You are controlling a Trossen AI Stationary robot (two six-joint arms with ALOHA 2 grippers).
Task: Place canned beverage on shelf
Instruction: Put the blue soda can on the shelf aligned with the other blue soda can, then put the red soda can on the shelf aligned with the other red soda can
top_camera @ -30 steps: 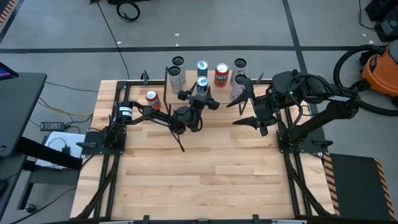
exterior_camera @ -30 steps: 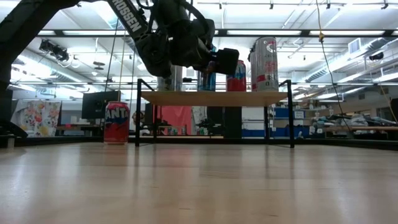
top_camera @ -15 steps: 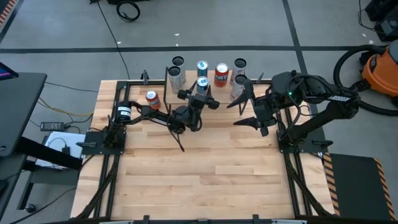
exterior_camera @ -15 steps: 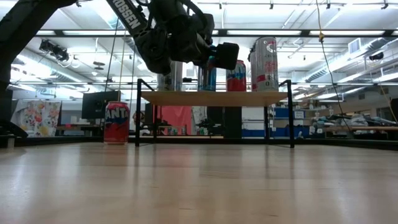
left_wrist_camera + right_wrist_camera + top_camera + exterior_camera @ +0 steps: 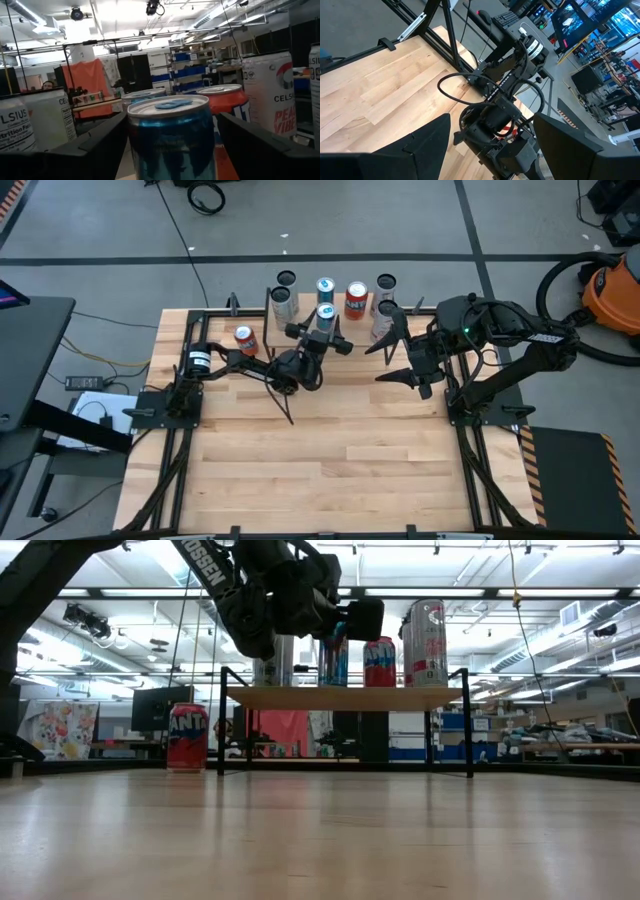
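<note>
A blue can [image 5: 325, 314] stands upright between the fingers of my left gripper [image 5: 325, 325] over the front of the shelf [image 5: 356, 329], a light-wood board on black legs at the table's far edge. In the left wrist view the blue can [image 5: 172, 140] fills the gap between the two fingers. Several other cans stand on the shelf. A red can [image 5: 244, 337] stands on its base on the tabletop left of the shelf. My right gripper [image 5: 392, 358] is open and empty, right of the shelf. My left gripper has the blue can's upper wall [image 5: 133, 137] between its two fingers [image 5: 97, 147], one on each opposite side, just below the top rim. The fingers come level from the table's near side. The can is upright. I cannot tell whether its base is on the shelf.
On the shelf stand a silver can [image 5: 283, 305], a second blue can [image 5: 325, 288], an orange-red can [image 5: 356, 300] and a tall white can [image 5: 383, 320]. The wide wooden tabletop [image 5: 330, 450] lies toward the near edge. Black frame rails run along both sides.
My left gripper has gone up a little over the shelf's front, staying at the blue can.
</note>
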